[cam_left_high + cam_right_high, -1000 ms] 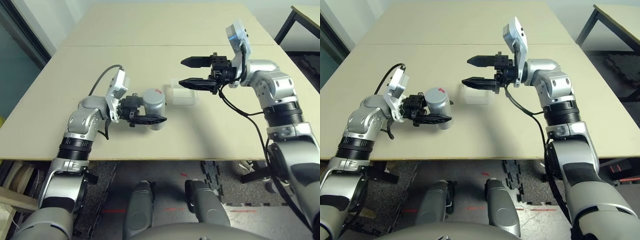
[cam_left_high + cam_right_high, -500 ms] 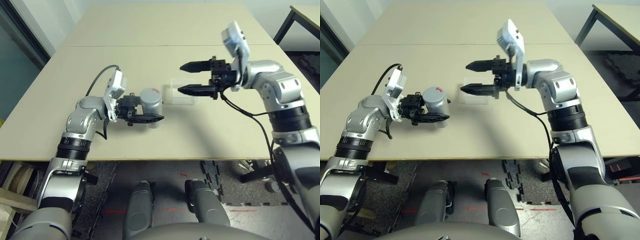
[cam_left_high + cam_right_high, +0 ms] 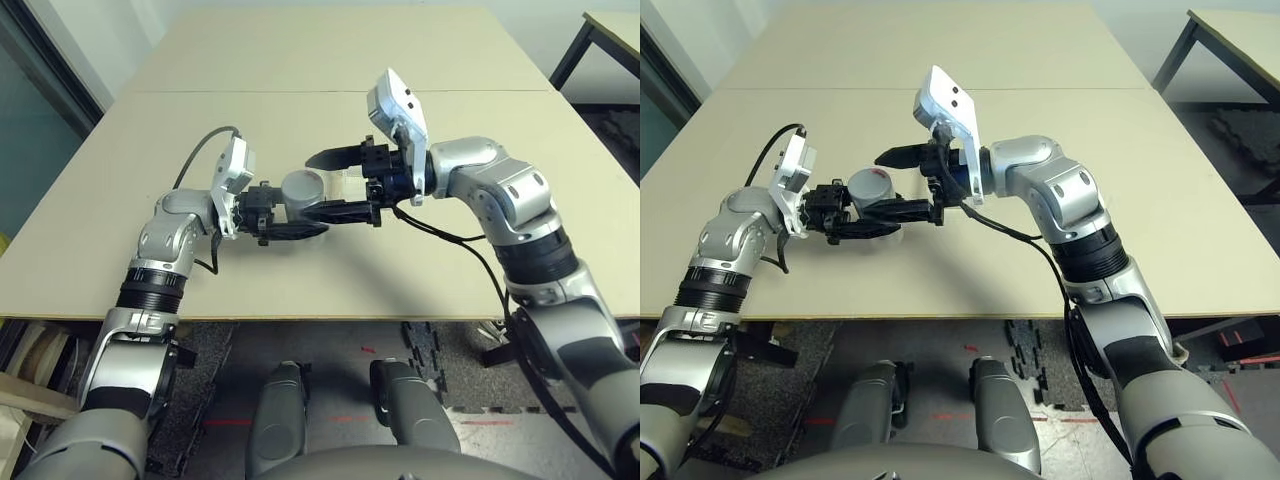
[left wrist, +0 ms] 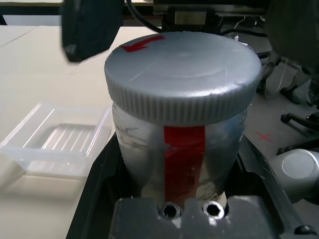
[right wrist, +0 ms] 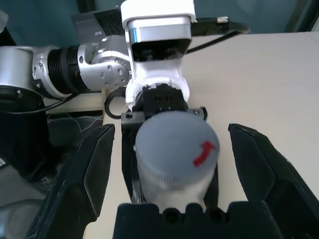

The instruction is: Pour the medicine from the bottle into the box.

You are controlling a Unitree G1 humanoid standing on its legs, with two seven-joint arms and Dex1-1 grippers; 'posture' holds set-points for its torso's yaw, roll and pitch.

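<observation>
Black right pincer (image 3: 335, 185) wide around capped bottle (image 3: 300, 190)

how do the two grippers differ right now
The left gripper is shut on the bottle, clamping its body; the right gripper is open, one finger on each side of the grey cap, not gripping it. The left reaches from the robot's left, the right from the opposite side. Both have black fingers.
</observation>
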